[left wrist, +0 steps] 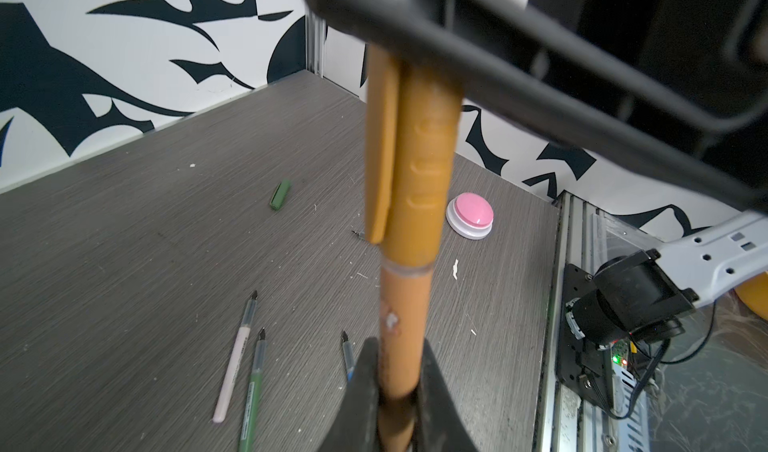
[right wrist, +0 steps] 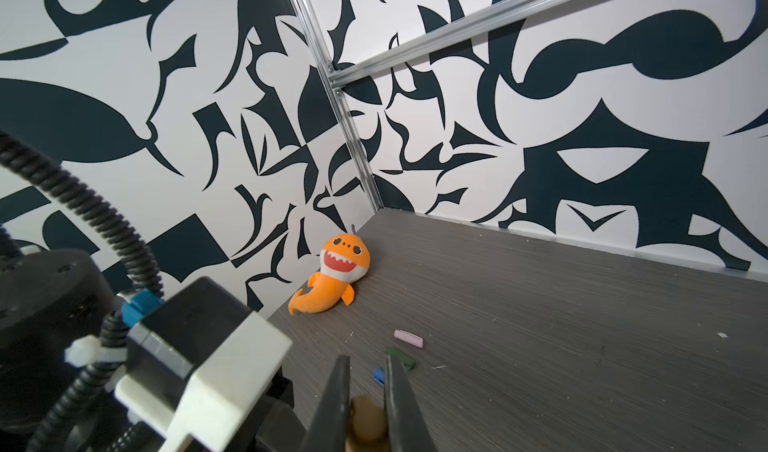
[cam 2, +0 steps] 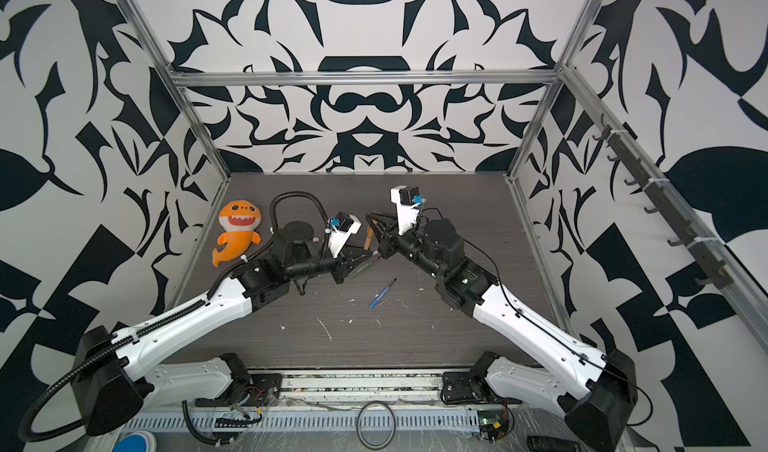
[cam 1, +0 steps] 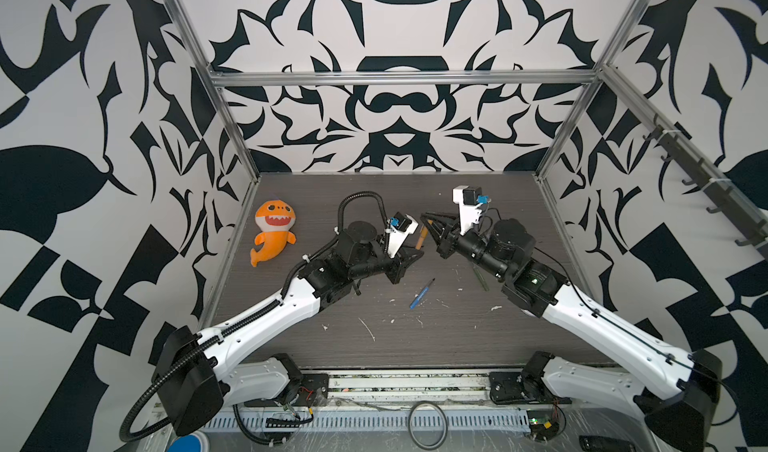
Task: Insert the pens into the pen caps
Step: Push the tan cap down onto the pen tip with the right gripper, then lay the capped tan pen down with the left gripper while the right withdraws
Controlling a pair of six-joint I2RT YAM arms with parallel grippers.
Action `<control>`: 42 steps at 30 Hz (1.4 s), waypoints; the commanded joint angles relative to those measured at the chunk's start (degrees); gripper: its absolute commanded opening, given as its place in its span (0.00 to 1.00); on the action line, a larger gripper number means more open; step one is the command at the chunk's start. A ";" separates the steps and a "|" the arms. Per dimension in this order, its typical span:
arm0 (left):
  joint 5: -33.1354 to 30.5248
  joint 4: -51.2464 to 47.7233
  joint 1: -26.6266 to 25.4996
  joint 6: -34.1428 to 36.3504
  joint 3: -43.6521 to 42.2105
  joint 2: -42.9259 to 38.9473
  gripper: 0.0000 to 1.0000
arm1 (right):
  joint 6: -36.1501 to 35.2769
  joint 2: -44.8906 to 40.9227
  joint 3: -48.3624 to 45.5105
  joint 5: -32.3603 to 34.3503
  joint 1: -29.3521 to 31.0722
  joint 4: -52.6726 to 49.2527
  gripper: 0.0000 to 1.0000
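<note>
Step in hand: seating the orange cap [left wrist: 419,171] on the orange pen [left wrist: 401,325]; the pair is held in the air above the middle of the surface [cam 1: 415,346]; left claw [left wrist: 399,383] clamped on the barrel, right claw [right wrist: 368,371] clamped on the cap's end.

Judgement: cap looks nearly or fully home, with only a thin clear ring at the seam. To finish well, keep cap and barrel in one line; push straight along the barrel with no sideways load; grip firmly on both sides so neither slips; let go with one claw only once the seam is shut.

Views: the left wrist alone shows the seam; it also shows the white-pink pen [left wrist: 235,358], green pen [left wrist: 253,383] and blue pen [left wrist: 347,354] lying uncapped, with a green cap [left wrist: 280,194] and a pink button [left wrist: 469,215] beyond. The right wrist alone shows the loose pink cap [right wrist: 408,338], second green cap [right wrist: 401,356] and blue cap [right wrist: 378,376], short of the shark plush [right wrist: 332,277]; neither top view shows them. Both top views give only a short orange stretch between the claws.
</note>
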 commanded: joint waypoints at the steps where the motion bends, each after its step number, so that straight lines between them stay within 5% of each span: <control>1: -3.87 19.89 2.35 -2.79 8.84 -2.00 0.08 | -2.65 3.53 -6.88 -3.68 2.82 -19.46 0.00; 34: -1.18 25.94 7.45 -3.86 10.90 -1.23 0.00 | 0.74 9.98 -19.95 -2.47 4.84 -12.07 0.00; 42: 2.17 23.00 7.67 -4.85 7.53 -0.88 0.00 | 3.32 6.84 -13.80 -2.00 4.90 -12.56 0.00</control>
